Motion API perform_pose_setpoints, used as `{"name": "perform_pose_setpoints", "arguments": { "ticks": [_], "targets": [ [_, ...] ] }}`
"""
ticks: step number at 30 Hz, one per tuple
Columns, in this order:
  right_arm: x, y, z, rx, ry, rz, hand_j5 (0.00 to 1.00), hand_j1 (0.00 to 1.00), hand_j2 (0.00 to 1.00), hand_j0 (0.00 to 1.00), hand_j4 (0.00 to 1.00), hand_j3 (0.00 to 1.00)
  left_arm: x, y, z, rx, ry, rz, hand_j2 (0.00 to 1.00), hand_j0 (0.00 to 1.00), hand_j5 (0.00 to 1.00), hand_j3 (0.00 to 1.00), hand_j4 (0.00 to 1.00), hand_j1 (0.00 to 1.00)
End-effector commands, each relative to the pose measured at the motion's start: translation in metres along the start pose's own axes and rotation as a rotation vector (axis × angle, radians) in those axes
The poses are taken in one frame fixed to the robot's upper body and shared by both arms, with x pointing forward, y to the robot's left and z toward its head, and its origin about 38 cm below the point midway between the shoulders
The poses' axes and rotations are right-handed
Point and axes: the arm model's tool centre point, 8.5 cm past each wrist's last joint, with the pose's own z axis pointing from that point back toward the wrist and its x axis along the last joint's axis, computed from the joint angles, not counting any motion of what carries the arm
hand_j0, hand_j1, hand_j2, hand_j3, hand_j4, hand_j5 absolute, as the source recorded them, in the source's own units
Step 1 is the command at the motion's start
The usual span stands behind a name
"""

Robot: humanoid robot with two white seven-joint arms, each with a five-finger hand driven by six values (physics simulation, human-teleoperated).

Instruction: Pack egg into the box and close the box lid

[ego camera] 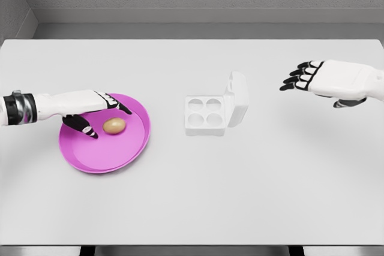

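The egg (114,125) is tan-brown, smooth and oval, lying on its side inside the pink plate (102,157) at about 12 o'clock of the plate's centre. The left hand (96,112) extends from 9 o'clock over the plate, fingers spread and holding nothing; its dark fingertips (90,131) bracket the egg at 9 and 12 o'clock, and contact cannot be confirmed. The white box (205,115) sits at 3 o'clock of the plate, well apart, four cups exposed, lid (236,98) upright on its right side. The right hand (318,79) hovers at 2 o'clock of the box, fingers loosely extended, empty.
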Motion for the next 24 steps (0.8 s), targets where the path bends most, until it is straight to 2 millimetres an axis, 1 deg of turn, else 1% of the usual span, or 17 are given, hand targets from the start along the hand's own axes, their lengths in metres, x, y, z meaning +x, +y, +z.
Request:
{"name": "perform_pose_setpoints", "arguments": {
  "ticks": [1,5,9,13,16,17,20,24],
  "targets": [
    [0.002,0.005,-0.006,0.007,-0.007,-0.011,1.00,1.00,1.00,1.00,1.00,1.00,0.005,0.000,-0.001,-0.003,-0.013,-0.005,0.87,0.87,0.87,0.87,0.87,0.87],
    [0.002,0.003,-0.008,0.005,-0.012,-0.009,1.00,1.00,1.00,1.00,1.00,1.00,0.007,-0.005,-0.007,-0.021,-0.025,-0.002,0.87,0.87,0.87,0.87,0.87,0.87],
    [0.004,0.005,-0.020,0.017,-0.026,-0.006,1.00,1.00,1.00,1.00,1.00,1.00,0.008,-0.005,-0.009,-0.022,-0.027,-0.002,0.87,0.87,0.87,0.87,0.87,0.87],
    [0.005,0.005,-0.022,0.018,-0.030,-0.004,1.00,1.00,1.00,1.00,1.00,1.00,0.009,-0.010,-0.016,-0.042,-0.032,-0.009,0.87,0.87,0.87,0.87,0.87,0.87],
    [0.007,0.007,-0.025,0.028,-0.036,0.002,1.00,1.00,1.00,1.00,1.00,1.00,0.009,-0.008,-0.017,-0.038,-0.030,-0.011,0.86,0.86,0.86,0.86,0.86,0.86],
    [0.009,0.008,-0.027,0.030,-0.042,0.001,1.00,1.00,1.00,1.00,1.00,1.00,0.010,-0.008,-0.021,-0.042,-0.034,-0.017,0.86,0.86,0.86,0.86,0.86,0.86],
    [0.010,0.008,-0.030,0.028,-0.046,0.000,1.00,1.00,1.00,1.00,1.00,1.00,0.004,-0.007,-0.022,-0.039,-0.019,-0.009,0.83,0.83,0.83,0.83,0.83,0.83],
    [0.015,0.006,-0.037,0.031,-0.065,0.009,1.00,1.00,1.00,1.00,1.00,1.00,0.005,-0.008,-0.027,-0.042,-0.022,-0.010,0.80,0.80,0.80,0.80,0.80,0.80]
  ]
}}
